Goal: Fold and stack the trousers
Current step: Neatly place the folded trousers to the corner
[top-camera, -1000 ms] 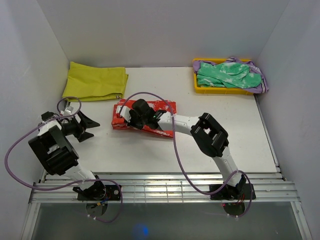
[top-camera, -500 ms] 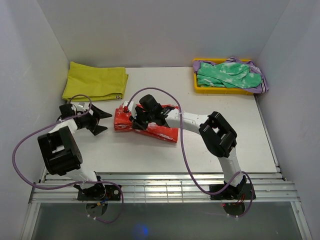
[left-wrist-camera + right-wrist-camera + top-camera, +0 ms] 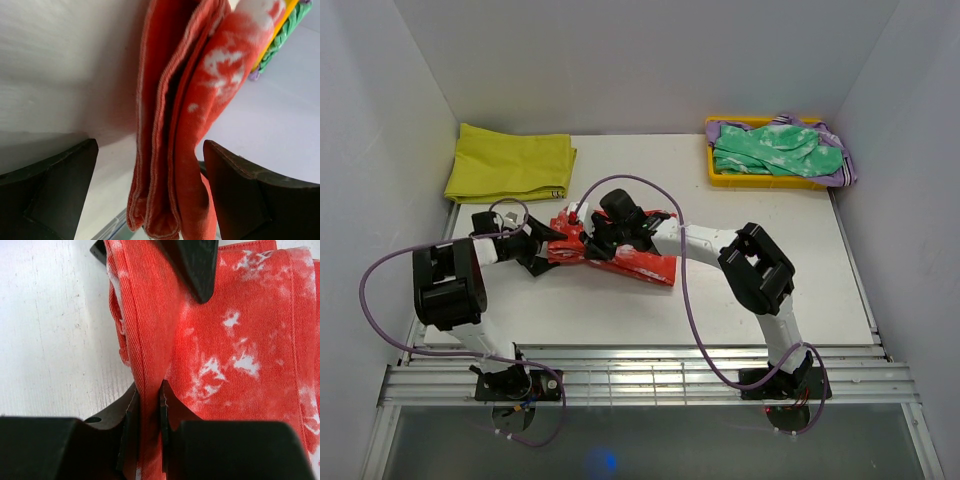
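Scanning from the near edge: metal rail [image 3: 640, 372] with both arm bases bolted on, purple cables [image 3: 682, 300] looping up from them.

Left gripper [image 3: 548, 252] low over the white table [image 3: 610, 315], left of middle, pointing right at the left end of the trousers [image 3: 645, 262]. Jaws spread wide, clamping nothing. From the left wrist: folded end of the trousers [image 3: 200, 100] standing between the two dark fingers [image 3: 50, 195], layered hems facing the camera. Cannot tell whether either pad touches the cloth.

Trousers lying as a folded red-orange and white-blotched bundle around the table middle, long side running left to right, slightly skewed, right end nearer than the left.

Right gripper [image 3: 588, 242] reaching in from the right, down on the far-left part of the bundle, just beside the left gripper. From the right wrist: fingers [image 3: 172, 425] nearly closed, pinching a raised ridge of the trousers [image 3: 240, 340] between them. Dark wedge-shaped tip of a left finger [image 3: 192, 262] over the cloth at the top of that view.

Further back, far left: flat folded yellow cloth [image 3: 510, 162], just clear of the bundle.

Far right corner: yellow bin [image 3: 760, 182] holding a green white-mottled garment [image 3: 775, 148], with purple fabric [image 3: 845, 165] spilling over its right rim.
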`<act>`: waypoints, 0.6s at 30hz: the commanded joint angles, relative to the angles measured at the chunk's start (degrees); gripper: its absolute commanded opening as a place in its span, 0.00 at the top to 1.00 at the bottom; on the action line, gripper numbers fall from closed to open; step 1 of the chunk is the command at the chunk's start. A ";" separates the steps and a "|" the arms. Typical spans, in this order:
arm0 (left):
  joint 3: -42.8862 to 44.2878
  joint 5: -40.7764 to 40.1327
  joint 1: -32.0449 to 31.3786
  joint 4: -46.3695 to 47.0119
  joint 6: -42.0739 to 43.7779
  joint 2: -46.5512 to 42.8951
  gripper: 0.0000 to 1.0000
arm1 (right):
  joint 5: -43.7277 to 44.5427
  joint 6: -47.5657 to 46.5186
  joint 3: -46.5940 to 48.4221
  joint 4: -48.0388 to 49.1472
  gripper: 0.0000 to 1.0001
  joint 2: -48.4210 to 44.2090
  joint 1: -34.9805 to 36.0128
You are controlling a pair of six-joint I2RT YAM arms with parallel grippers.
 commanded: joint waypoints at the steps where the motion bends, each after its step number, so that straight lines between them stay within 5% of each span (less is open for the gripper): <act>1: -3.54 1.97 -1.78 10.75 -5.23 -4.64 0.02 | -1.47 2.55 3.46 3.53 0.92 -1.10 0.29; 4: -6.88 3.82 -3.27 17.01 -9.37 -6.40 0.02 | -0.41 3.87 5.65 3.62 0.92 1.18 0.29; 13: -14.36 -7.68 -8.45 28.54 -17.73 -13.53 0.02 | 5.57 7.56 11.98 4.68 0.92 6.46 1.96; 18: -14.18 -11.64 -9.52 29.42 -17.13 -10.63 0.14 | 4.16 8.44 11.99 5.56 0.92 6.20 2.57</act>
